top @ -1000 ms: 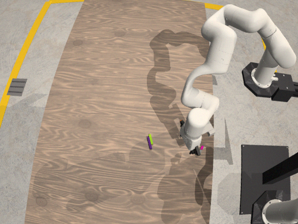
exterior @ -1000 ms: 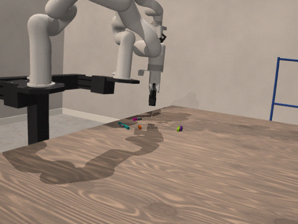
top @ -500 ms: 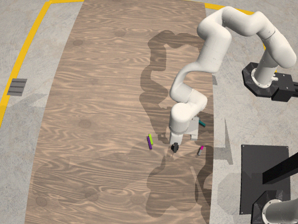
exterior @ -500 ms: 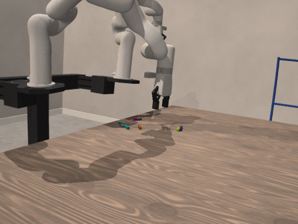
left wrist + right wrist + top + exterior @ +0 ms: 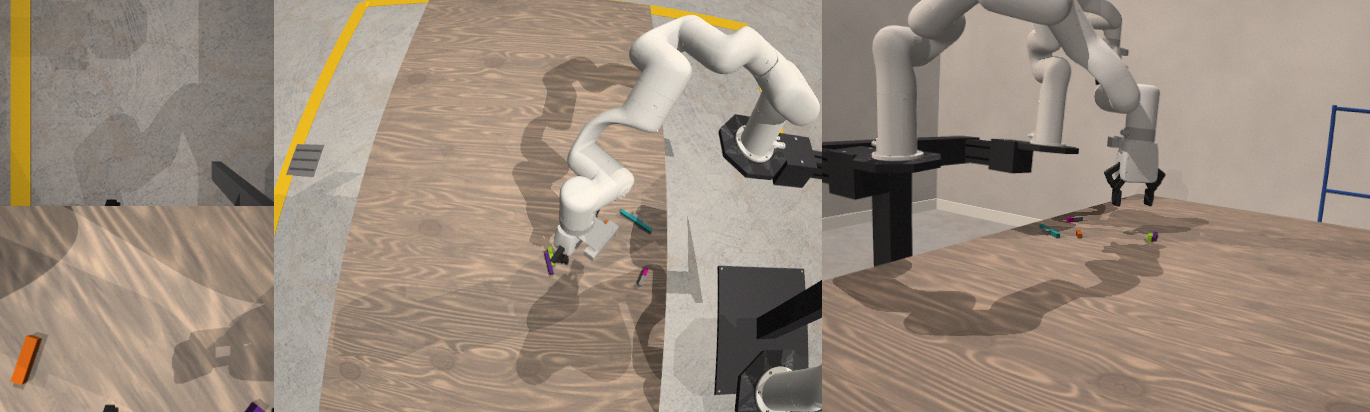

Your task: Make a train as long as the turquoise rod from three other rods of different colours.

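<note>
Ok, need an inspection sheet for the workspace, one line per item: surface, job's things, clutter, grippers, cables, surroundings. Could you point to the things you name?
Surface: wood-grain tabletop (image 5: 449, 150) (image 5: 1172, 320) (image 5: 115, 326), shadowed in places; no spill seen.
Job's things: purple rod (image 5: 548, 263) (image 5: 1155, 236) (image 5: 254, 407) beside lime rod (image 5: 550, 249) (image 5: 1150, 237); magenta rod (image 5: 645, 272) (image 5: 1070, 220) end to end with grey rod (image 5: 641, 280) (image 5: 1078, 219); orange rod (image 5: 606, 221) (image 5: 1079, 233) (image 5: 26, 360) apart; turquoise rod (image 5: 636, 221) (image 5: 1055, 233) with a small grey piece alongside, too small to identify. Three-rod train not built.
Clutter: nothing seen.
Grippers: right pincer (image 5: 579, 235) (image 5: 1133, 202) (image 5: 191, 408) open, above the table, near purple and lime; left pincer (image 5: 191, 202) open, empty, camera facing floor.
Cables: nothing seen.
Surroundings: concrete floor (image 5: 314, 300) (image 5: 115, 92), yellow floor line (image 5: 324, 85) (image 5: 20, 101), floor grate (image 5: 305, 160), blue frame (image 5: 1327, 157).
</note>
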{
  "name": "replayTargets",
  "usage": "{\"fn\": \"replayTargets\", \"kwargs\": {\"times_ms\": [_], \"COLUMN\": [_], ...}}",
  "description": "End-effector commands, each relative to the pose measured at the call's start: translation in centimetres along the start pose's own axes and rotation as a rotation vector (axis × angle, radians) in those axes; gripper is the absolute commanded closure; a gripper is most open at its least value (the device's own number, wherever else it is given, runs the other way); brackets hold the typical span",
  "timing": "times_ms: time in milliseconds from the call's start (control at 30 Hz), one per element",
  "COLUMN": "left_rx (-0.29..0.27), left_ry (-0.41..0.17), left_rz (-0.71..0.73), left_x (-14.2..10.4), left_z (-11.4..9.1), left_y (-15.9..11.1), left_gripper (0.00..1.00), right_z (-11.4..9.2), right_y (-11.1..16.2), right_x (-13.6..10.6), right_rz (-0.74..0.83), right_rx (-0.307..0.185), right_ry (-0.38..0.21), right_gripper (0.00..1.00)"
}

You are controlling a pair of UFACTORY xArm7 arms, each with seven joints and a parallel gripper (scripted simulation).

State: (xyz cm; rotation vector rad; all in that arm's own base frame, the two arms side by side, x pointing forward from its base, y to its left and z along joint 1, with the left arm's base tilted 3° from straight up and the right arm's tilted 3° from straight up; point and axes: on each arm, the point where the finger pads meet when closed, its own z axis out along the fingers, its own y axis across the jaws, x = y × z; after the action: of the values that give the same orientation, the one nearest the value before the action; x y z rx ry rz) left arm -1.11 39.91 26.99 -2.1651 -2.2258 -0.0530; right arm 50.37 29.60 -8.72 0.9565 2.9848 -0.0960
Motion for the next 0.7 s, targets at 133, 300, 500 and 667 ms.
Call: {"fn": "replayTargets", "kwargs": {"times_ms": [133,300,500,667], "left_rx": [-0.001,-0.001,-0.001,-0.001], "left_ry": [0.005,0.005,0.005,0.005], "left_rz": [0.0,0.0,0.0,0.0], "left_x": [0.1,0.1,0.1,0.1], "left_z": [-0.2,-0.2,-0.2,-0.2], "left_y": [0.0,0.0,0.0,0.0], "left_gripper": [0.0,0.0,0.0,0.0], "right_z": [-0.2,-0.3,-0.4,-0.5], "right_y": [0.7,1.1,1.4,1.4], "right_x": [-3.0,-5.1,-6.8,-6.9], "right_rz": [0.285,0.48,0.646,0.653], "right_rx": [-0.01,-0.02,-0.031,-0.032], "right_ry": [-0.01,-0.012,-0.014,-0.014], "right_gripper": [0.0,0.0,0.0,0.74]}}
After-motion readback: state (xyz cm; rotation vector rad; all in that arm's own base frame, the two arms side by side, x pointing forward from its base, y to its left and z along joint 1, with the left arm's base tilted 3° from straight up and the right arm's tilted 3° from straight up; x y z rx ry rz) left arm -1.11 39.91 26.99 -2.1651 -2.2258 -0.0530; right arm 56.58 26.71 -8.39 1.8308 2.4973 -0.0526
